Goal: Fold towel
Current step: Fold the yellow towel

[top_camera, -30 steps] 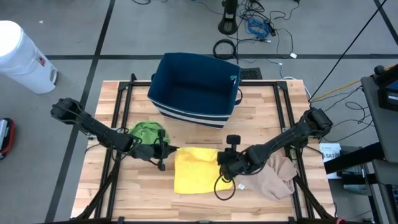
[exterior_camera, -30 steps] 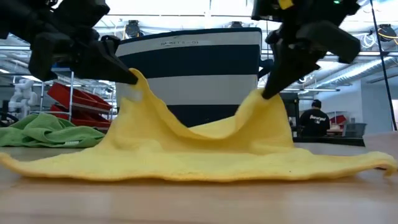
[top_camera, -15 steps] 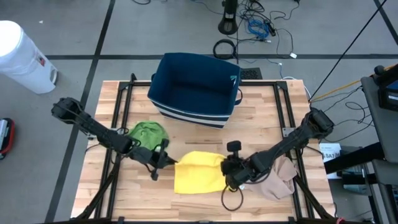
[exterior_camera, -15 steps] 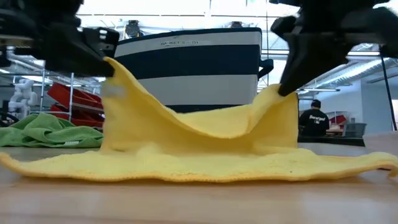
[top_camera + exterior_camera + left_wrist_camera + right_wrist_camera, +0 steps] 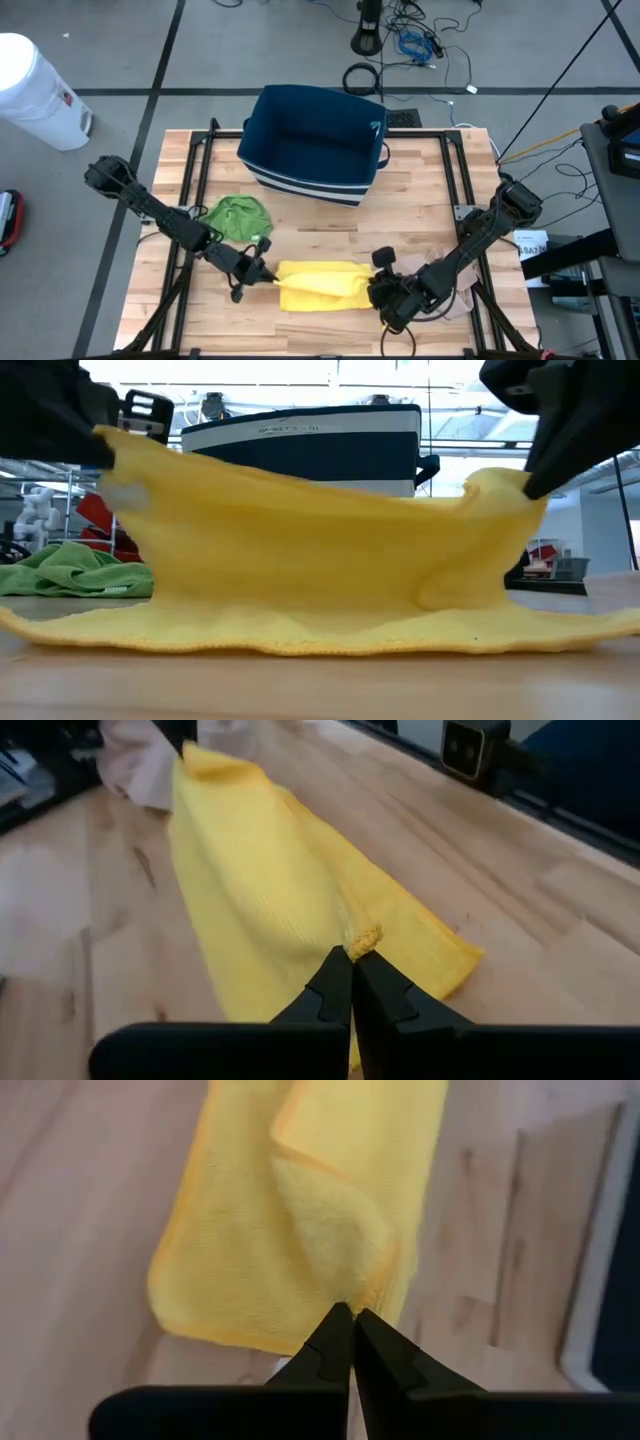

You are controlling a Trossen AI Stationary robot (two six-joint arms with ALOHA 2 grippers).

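The yellow towel (image 5: 315, 283) lies near the table's near edge as a narrow strip. Its lower layer rests on the wood (image 5: 320, 635), and its upper part is raised as a sagging sheet (image 5: 320, 530) between both grippers. My left gripper (image 5: 262, 274) is shut at the towel's left end, and in its wrist view (image 5: 351, 955) the fingers meet on a corner. My right gripper (image 5: 380, 290) is shut at the towel's right end, seen also in its wrist view (image 5: 345, 1312). My left gripper pinches a corner of the towel (image 5: 364, 937) between its two fingers, coming level from the table's left. That corner is lifted clear (image 5: 120, 445) and the cloth sags away from it toward the other hold. My right gripper pinches the towel's other raised corner (image 5: 358, 1292) between its two fingers, coming from the table's right. The corner is lifted clear (image 5: 500, 485), and cloth bunches in a fold just below it.
A navy basket (image 5: 315, 140) with a striped side stands at the far middle of the table. A green cloth (image 5: 238, 215) lies left of the towel and a beige cloth (image 5: 458, 285) lies to its right. Black frame rails (image 5: 195, 180) run along both sides.
Both grippers have moved toward the table's near edge, staying shut, and have carried the towel's raised edge with them. The raised sheet now hangs over the lower layer, which has stayed put, and from above the towel has narrowed from a square to a strip.
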